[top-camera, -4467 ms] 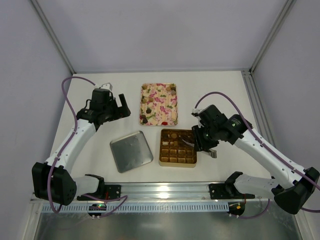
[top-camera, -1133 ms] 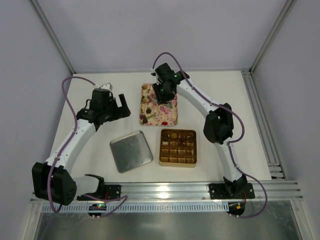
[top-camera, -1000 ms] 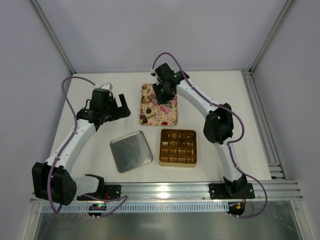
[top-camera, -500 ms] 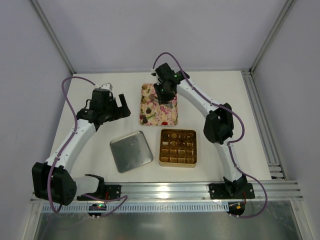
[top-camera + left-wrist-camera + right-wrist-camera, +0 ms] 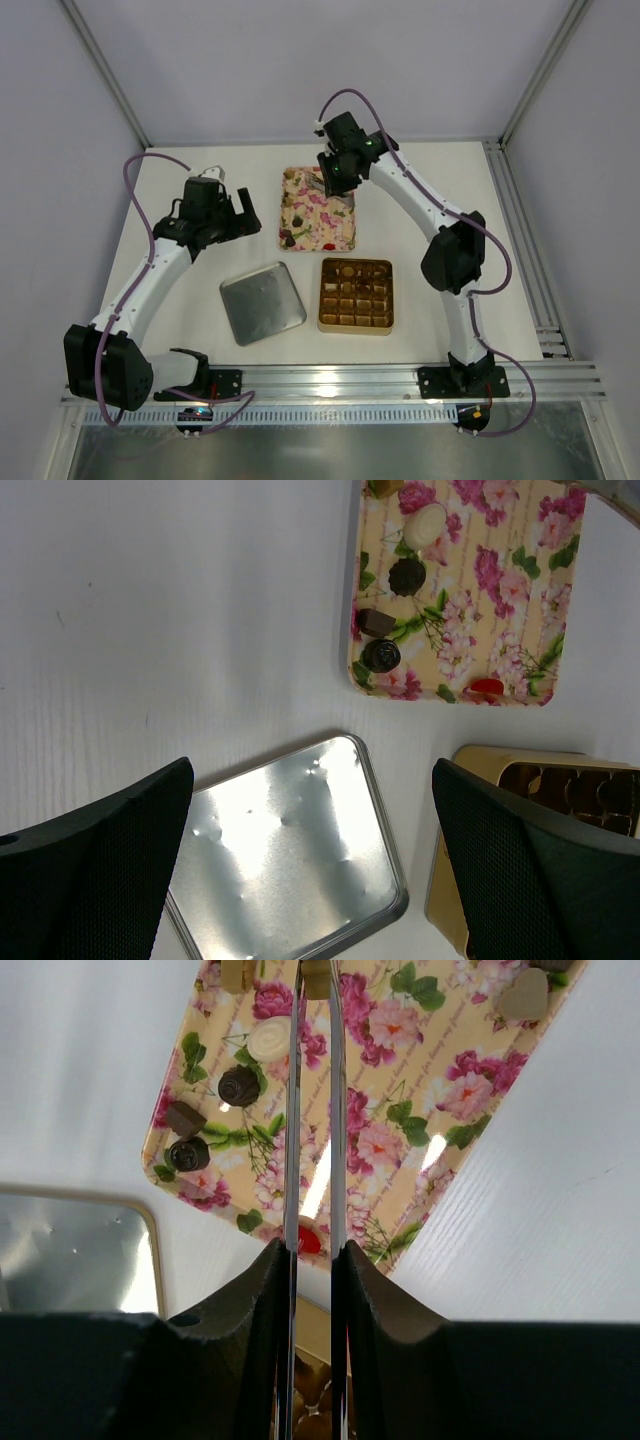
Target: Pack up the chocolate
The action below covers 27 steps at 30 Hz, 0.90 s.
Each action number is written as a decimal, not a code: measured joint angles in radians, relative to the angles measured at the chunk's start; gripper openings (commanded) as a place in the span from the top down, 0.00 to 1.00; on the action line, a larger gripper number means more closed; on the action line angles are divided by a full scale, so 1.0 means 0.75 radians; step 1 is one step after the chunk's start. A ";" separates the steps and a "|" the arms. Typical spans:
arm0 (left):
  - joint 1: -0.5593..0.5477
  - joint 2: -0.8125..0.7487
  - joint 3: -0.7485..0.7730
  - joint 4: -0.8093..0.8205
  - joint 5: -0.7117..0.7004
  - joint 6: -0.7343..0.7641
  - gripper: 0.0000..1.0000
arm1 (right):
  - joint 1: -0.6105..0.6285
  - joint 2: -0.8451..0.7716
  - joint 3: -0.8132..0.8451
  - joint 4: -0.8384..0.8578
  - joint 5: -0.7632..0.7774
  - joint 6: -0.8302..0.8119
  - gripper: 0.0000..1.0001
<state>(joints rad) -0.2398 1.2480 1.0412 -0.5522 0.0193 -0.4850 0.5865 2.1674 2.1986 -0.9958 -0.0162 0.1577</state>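
Chocolates lie on the floral tray (image 5: pixel 322 224): dark rounds (image 5: pixel 239 1085) (image 5: pixel 381 655), a white one (image 5: pixel 268 1040), a red one (image 5: pixel 487 687) and a tan heart (image 5: pixel 523 998). My right gripper (image 5: pixel 335 188) hangs over the tray's far end. Its long metal blades stand close together, and a tan chocolate (image 5: pixel 318 982) sits pinched between the tips (image 5: pixel 316 972) at the top edge of the right wrist view. My left gripper (image 5: pixel 245 214) hovers left of the tray, open wide (image 5: pixel 315 870) and holding nothing. The gold box (image 5: pixel 356 328) has several brown pieces in its far cells.
A silver lid (image 5: pixel 262 302) lies left of the gold box, below and to the near side of my left gripper's fingers (image 5: pixel 100 865). The box's corner (image 5: pixel 470 770) shows by the right finger. Enclosure walls and a metal rail (image 5: pixel 520 200) bound the white table.
My right gripper's blades have narrowed, and the arm has swung across from the gold box to the tray's far end. The left arm has not moved.
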 measured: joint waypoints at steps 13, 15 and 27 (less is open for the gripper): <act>0.000 0.000 0.000 -0.002 0.001 0.000 0.00 | -0.002 -0.500 -0.444 0.000 0.007 0.033 0.75; 0.000 0.000 0.000 -0.002 0.002 0.000 0.00 | -0.002 -0.605 -0.543 -0.003 0.008 0.044 0.75; 0.000 0.000 0.000 -0.004 0.001 0.000 0.00 | -0.002 -1.318 -1.210 -0.054 0.038 0.144 0.74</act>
<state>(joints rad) -0.2398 1.2480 1.0412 -0.5549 0.0200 -0.4850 0.5850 1.1786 1.2915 -1.0363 0.0124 0.2657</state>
